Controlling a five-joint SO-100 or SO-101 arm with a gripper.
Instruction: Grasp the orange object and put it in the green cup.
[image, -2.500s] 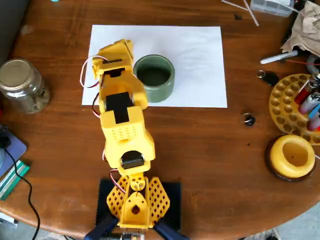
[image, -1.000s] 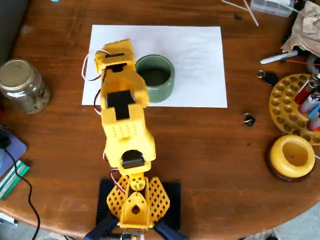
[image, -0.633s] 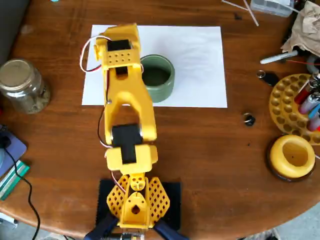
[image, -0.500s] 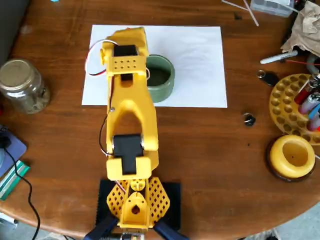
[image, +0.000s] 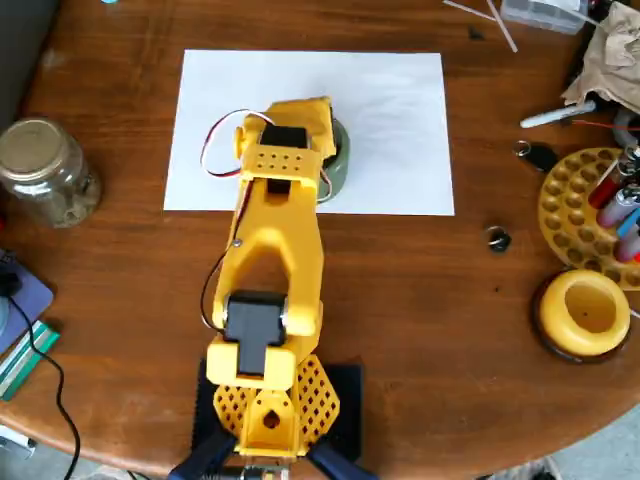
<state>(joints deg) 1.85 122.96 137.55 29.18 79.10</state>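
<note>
The green cup (image: 339, 160) stands on the white paper sheet (image: 400, 120). Only its right rim shows; the yellow arm covers the rest. My gripper (image: 305, 120) hangs right over the cup, seen from above as a yellow block. Its fingers are hidden under the wrist, so I cannot tell whether they are open or shut. The orange object is not visible anywhere; it may be hidden under the arm or inside the cup.
A glass jar (image: 45, 170) stands at the left. A yellow round holder (image: 585, 312) and a yellow perforated pen rack (image: 585, 200) stand at the right. A small metal piece (image: 498, 239) and a black tag (image: 541, 156) lie on the wooden table.
</note>
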